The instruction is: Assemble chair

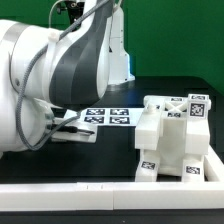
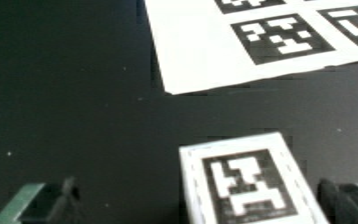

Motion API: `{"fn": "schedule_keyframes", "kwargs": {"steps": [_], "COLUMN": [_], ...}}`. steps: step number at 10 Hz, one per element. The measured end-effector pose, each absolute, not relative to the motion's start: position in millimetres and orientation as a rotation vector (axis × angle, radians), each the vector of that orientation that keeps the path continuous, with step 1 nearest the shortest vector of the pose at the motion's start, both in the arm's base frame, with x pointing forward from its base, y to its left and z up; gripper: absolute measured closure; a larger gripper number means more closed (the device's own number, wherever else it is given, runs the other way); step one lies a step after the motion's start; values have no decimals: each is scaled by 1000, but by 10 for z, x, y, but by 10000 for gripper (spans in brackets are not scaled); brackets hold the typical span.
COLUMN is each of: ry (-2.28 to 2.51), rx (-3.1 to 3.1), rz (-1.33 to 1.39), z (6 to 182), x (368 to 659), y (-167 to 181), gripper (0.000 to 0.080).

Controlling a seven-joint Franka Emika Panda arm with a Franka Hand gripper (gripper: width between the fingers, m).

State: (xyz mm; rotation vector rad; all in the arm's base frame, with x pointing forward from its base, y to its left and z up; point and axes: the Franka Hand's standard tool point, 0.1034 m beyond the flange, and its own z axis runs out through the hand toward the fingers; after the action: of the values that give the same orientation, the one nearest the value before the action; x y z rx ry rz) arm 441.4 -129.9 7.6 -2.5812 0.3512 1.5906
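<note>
Here, exterior view: robot arm (image 1: 55,80) fills frame left, marker board (image 1: 105,118) centre on dark bench (image 1: 110,165), chair (image 1: 172,140) assembly lower right. Wrist view: tool (image 2: 190,200) jaws spread wide, straddling tagged white piece (image 2: 247,182), not gripping.

Glossy white rounded arm (image 1: 40,75) with grey joint band; grey cable overhead; dark green fingertips (image 2: 37,200)
</note>
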Motion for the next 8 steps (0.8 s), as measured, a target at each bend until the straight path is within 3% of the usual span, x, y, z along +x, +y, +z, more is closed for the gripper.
{"fn": "schedule_keyframes", "kwargs": {"steps": [4,6,8], "ry": [361,359,361], "rx": [-2584,-2621,-2620], "rz": [1594,1545,1546], "z": [73,58,59], "x": [4410,4459,4454], "y": [-1299,-1314,-1316], "gripper": [178,519,518]}}
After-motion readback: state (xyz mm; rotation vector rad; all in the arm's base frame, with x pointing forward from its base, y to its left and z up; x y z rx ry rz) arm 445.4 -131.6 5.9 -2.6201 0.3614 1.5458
